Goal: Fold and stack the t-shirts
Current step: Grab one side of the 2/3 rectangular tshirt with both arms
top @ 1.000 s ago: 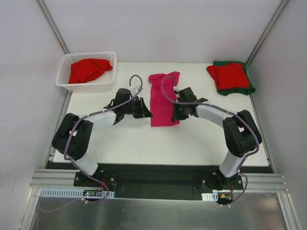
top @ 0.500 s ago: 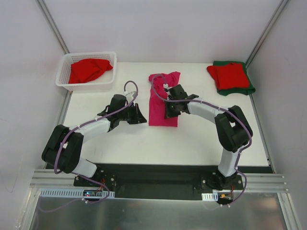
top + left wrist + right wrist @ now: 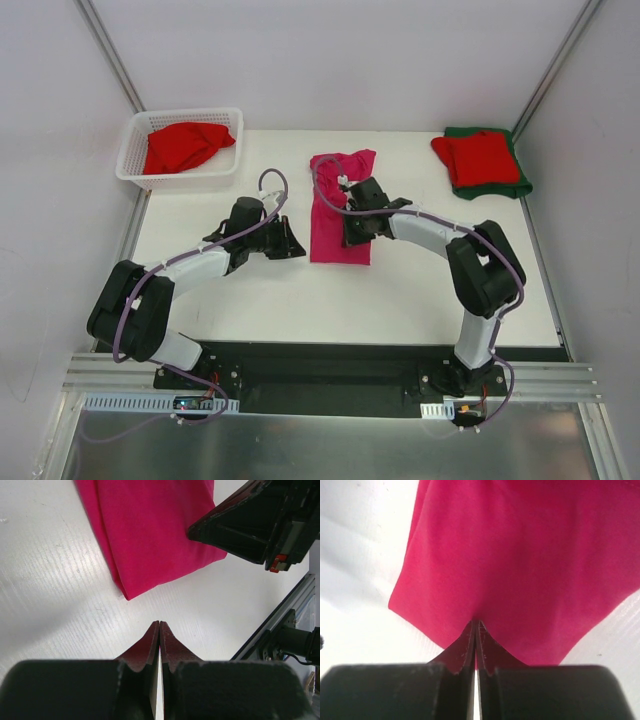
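A magenta-pink t-shirt (image 3: 338, 205) lies folded into a narrow strip at the middle of the table. It also shows in the left wrist view (image 3: 155, 530) and the right wrist view (image 3: 530, 555). My right gripper (image 3: 348, 234) is shut, and its tips (image 3: 475, 622) rest on the pink cloth near its near end. My left gripper (image 3: 299, 246) is shut and empty. It is over bare table just left of the shirt's near corner, its tips (image 3: 159, 623) apart from the cloth. The right gripper's body (image 3: 245, 525) shows in the left wrist view.
A folded red t-shirt (image 3: 478, 156) lies on a folded dark green one (image 3: 505, 188) at the back right corner. A white lattice basket (image 3: 133, 152) at the back left holds a crumpled red t-shirt (image 3: 185, 145). The table's front edge (image 3: 280, 615) shows in the left wrist view.
My left gripper has drawn back left, off the shirt's edge. My right gripper has slid a little left on the pink shirt. Little has moved in the last half second.
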Controlling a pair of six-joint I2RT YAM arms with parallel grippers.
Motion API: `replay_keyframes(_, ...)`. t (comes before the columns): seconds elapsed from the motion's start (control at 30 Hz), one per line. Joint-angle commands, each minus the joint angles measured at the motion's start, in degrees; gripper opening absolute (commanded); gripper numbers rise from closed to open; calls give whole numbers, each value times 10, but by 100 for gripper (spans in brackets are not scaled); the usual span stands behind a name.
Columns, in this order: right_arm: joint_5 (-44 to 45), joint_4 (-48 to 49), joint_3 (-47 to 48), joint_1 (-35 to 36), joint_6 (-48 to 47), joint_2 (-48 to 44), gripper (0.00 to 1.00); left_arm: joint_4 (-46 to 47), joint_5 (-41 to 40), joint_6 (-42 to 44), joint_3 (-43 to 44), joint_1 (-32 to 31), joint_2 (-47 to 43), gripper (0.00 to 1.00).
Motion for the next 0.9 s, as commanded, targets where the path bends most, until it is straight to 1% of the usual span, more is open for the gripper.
replay_keyframes(0.0, 2, 28, -10, 5, -11, 26, 1, 6, -9, 17, 3, 5, -9, 0)
replay_keyframes(0.13, -6, 32, -14, 6, -11, 46, 1, 6, -12, 16, -2, 5, -11, 0)
replay_keyframes(0.27, -22, 32, -31, 14, -4, 44, 1, 6, -12, 15, -4, 4, -10, 0)
replay_keyframes(0.57, -19, 23, -105, 52, 22, -11, 1, 6, -13, 15, -13, 4, -18, 0)
replay_keyframes(0.87, 6, -5, -135, 90, 34, -73, 1, 6, -12, 14, -23, 4, -33, 0)
